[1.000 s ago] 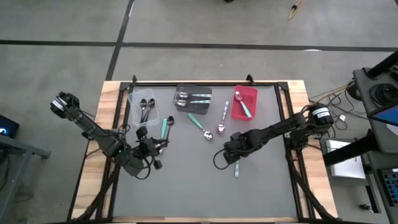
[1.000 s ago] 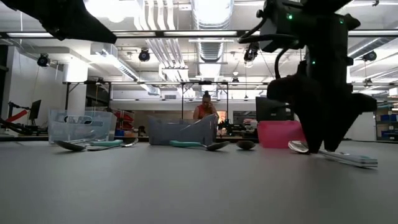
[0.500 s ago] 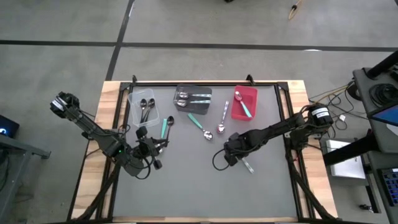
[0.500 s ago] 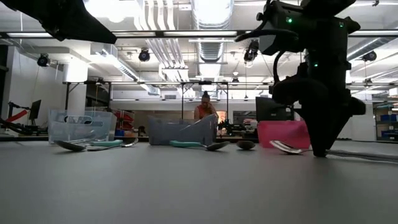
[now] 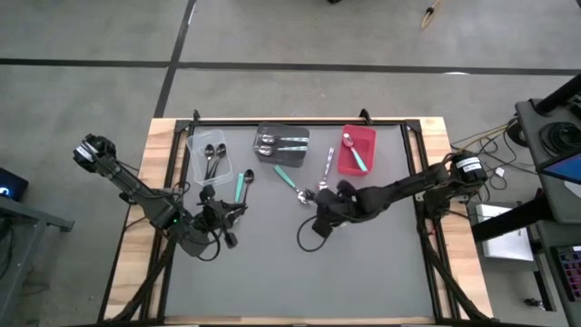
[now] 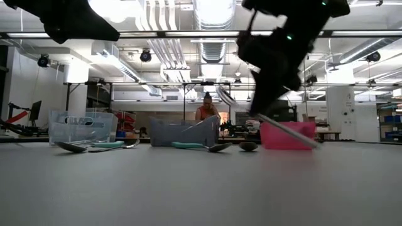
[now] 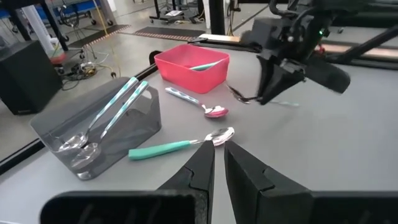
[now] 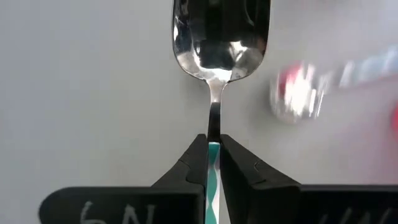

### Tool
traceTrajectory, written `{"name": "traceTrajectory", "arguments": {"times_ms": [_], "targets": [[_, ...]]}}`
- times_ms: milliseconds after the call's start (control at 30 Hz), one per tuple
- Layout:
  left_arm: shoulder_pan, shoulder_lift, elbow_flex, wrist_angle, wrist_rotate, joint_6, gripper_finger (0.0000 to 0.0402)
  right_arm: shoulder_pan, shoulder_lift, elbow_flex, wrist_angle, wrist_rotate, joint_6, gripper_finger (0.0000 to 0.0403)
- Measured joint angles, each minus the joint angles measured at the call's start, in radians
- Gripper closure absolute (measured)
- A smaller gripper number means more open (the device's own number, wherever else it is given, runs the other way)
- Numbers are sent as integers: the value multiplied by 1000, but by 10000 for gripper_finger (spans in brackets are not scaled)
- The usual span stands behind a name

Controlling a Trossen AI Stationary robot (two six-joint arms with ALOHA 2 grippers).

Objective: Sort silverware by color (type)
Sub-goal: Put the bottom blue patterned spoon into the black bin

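Right gripper (image 8: 212,163): fingers closed on a teal-handled spoon (image 8: 219,37), pinched at the top of the handle just below the neck, bowl pointing forward. In the low view the spoon is clear of the table and tilted, bowl high, handle trailing down toward the red bin (image 6: 286,135). A grip this near the bowl leaves most of the handle hanging free, so some swing in carriage is likely.

From above, the gripper sits mid-table, just beside the two loose spoons (image 5: 324,184) lying to the left of the red bin (image 5: 368,136), which already holds a teal-handled spoon; the spoon is being carried left.

Left gripper (image 7: 219,163): shut, empty, waiting raised at the table's left side near another teal-handled spoon (image 5: 241,184).

Sorted so far: black spoons in the clear bin (image 5: 195,150); spoons, some teal-handled, in the dark grey bin (image 5: 281,130). Several spoons lie unsorted on the mat; task judged partly done
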Motion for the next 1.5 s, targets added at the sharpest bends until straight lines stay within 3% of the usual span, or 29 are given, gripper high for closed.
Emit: {"name": "traceTrajectory", "arguments": {"times_ms": [233,433,600,833,1067,1400,1500], "targets": [[6,0,0,64,-1,8,379,19,0,-43,511,267,-344,389],[40,0,0,110,-1,40,337,19,11,-93,1000,290,-621,389],[80,0,-1,261,1,189,272,19,67,-89,1209,275,-785,390],[138,2,-1,439,36,401,212,19,154,-22,1273,277,-910,390],[186,3,-1,468,136,428,208,19,203,67,1254,276,-1012,390],[192,5,-1,553,140,481,208,18,251,143,1175,293,-1045,390],[192,5,-1,553,139,481,208,17,252,149,1159,361,-1077,390]]}}
